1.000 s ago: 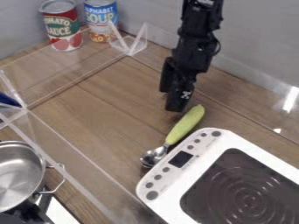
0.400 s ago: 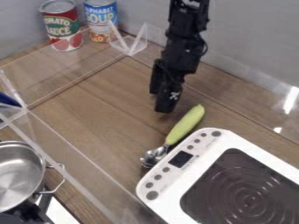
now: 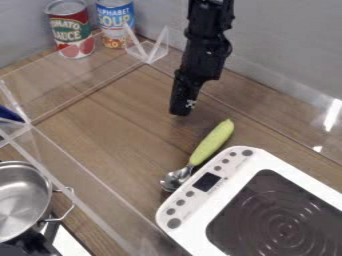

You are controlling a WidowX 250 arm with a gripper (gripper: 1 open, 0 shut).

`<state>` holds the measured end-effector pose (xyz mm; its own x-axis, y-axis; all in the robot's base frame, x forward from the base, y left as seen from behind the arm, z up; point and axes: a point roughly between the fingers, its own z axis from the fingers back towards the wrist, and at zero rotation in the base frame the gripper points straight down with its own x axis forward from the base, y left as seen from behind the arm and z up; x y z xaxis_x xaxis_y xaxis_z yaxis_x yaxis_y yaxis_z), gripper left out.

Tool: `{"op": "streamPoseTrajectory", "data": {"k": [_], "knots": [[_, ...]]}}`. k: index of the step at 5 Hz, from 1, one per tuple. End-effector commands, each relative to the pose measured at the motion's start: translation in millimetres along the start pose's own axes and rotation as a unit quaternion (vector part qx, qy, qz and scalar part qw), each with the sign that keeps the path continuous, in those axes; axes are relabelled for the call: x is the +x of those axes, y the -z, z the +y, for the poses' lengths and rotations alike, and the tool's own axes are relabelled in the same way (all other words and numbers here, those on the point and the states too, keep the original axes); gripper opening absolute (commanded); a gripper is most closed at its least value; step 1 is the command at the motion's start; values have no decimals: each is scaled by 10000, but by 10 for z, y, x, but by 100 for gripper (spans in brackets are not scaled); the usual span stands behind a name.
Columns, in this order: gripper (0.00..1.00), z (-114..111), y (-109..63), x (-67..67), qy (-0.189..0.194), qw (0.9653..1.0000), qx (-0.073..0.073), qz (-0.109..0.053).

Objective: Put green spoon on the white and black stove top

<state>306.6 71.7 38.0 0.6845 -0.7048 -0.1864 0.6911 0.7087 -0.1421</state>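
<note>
at the left edge of the view, a steel pot sat well apart from the pincer, on the camera side of it. a blue object, cut off by the frame, lay beyond the pot. further right, a tomato sauce can and an alphabet soup can stood upright on the far left side of the pincer; neither had a part in the transfer.

the pincer pointed down over the table. its fingers were closed together, with nothing between them. this state did not suit a pick; the fingers would have to be spread before descent.

the green spoon lay near the pincer, toward the camera and slightly to the right. its thick handle pointed away from the camera, and its metal bowl rested at the nearer end, just beside the stove. the exposed handle presumably offered the simplest grip, as the bowl was smooth and crowded by the stove edge.

furthest right, the white and black stove top lay flat, on the camera side of the pincer, its black square facing up. that position likely kept the carry short: lift, shift over the rim, release.
</note>
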Motion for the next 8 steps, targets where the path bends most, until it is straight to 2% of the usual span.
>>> {"op": "streamPoseTrajectory", "data": {"k": [1,2,3,5,7,8], "knots": [[100,-5,-216,-123,-257,9987,290,-332],[100,-47,-202,-196,-518,9972,248,-477],[100,-59,-167,-197,-786,9951,198,-566],[100,-117,-190,-117,-1137,9904,191,-769],[100,-240,-173,167,-1073,9899,221,-895],[100,-209,-143,127,-1427,9847,161,-990]]}}
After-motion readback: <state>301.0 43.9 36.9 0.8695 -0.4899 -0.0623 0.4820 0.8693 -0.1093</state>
